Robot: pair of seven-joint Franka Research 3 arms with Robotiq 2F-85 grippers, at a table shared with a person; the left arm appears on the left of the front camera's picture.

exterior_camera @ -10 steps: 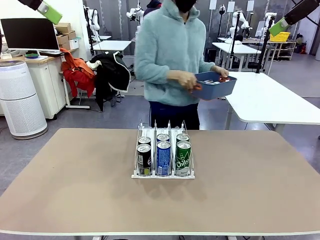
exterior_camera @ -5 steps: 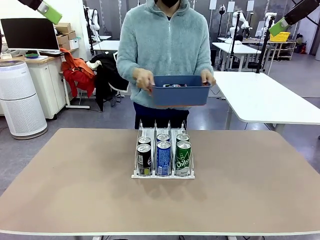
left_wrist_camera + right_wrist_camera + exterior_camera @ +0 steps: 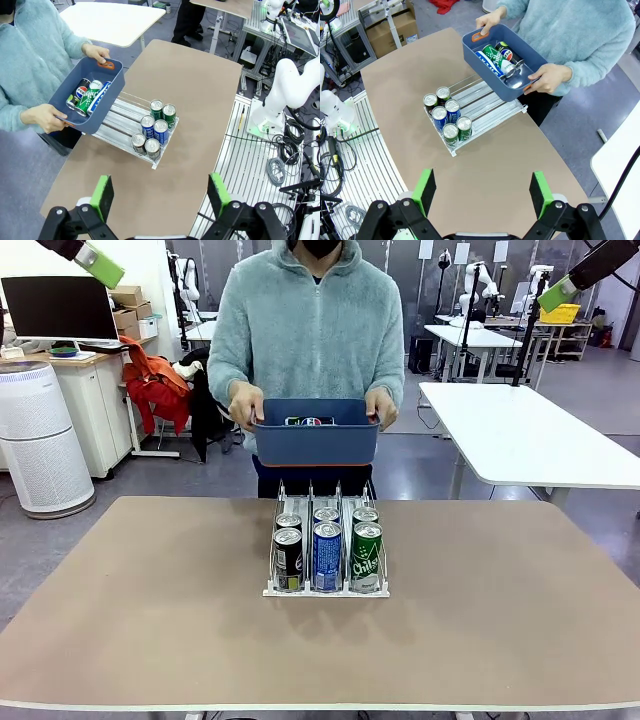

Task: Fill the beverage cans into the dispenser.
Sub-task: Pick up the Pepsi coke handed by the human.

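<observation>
The dispenser [image 3: 325, 585] stands mid-table and holds two rows of beverage cans [image 3: 327, 555]: black-and-green, blue and green ones. From above, the dispenser [image 3: 120, 116] [image 3: 487, 102] has its cans [image 3: 152, 132] [image 3: 445, 117] at the front end, with the rails behind them bare. A person holds a dark blue bin [image 3: 315, 440] [image 3: 85, 117] [image 3: 481, 67] over the dispenser's far end, with more cans [image 3: 90, 92] [image 3: 500, 56] lying inside. My left gripper [image 3: 161, 195] [image 3: 98, 264] and right gripper [image 3: 483, 191] [image 3: 560, 292] hang high above the table, both open with nothing between the fingers.
The tan table [image 3: 480, 620] has free room on both sides of the dispenser. A white table [image 3: 530, 435] stands behind at the right. A white air purifier [image 3: 35, 435] stands at the back left.
The person turned from the white side table and carried the blue bin to the far edge of my table, lowering it above the dispenser's back. Neither gripper has moved.
</observation>
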